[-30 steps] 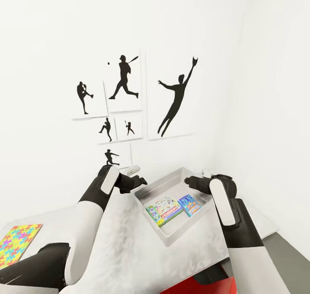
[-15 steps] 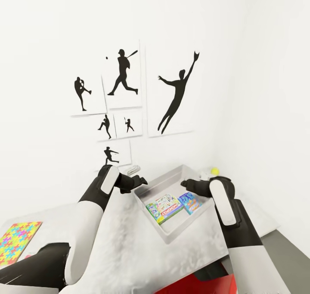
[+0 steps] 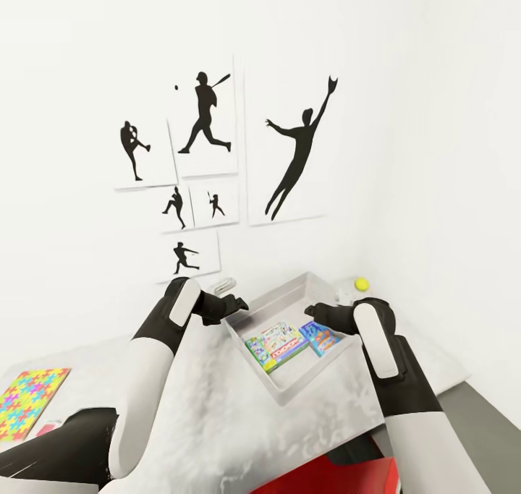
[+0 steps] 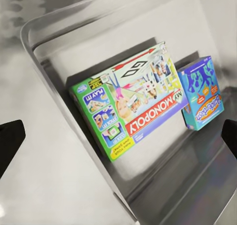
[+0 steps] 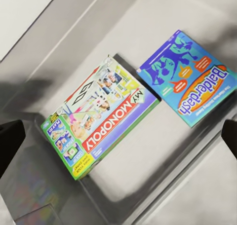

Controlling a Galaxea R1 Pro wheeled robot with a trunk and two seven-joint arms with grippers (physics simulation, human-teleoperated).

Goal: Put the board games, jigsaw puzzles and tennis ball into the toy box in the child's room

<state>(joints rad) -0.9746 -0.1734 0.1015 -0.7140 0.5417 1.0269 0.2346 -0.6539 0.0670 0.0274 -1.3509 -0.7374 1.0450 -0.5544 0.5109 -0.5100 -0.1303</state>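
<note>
Toy box (image 3: 289,391) on your worktop (image 3: 210,414): Monopoly game (image 3: 276,343) and blue game (image 3: 319,337) flat inside. Tennis ball (image 3: 360,284) behind it; jigsaw puzzle (image 3: 27,401) far left. Both fingers spread, empty.

White wall (image 3: 405,82), black baseball silhouette posters (image 3: 217,161), dark grey floor (image 3: 485,422)

Two board games (image 3: 289,343) (Monopoly, blue Balderdash) lie flat inside the grey toy box (image 3: 318,378); tennis ball (image 3: 360,284) beyond it.
</note>
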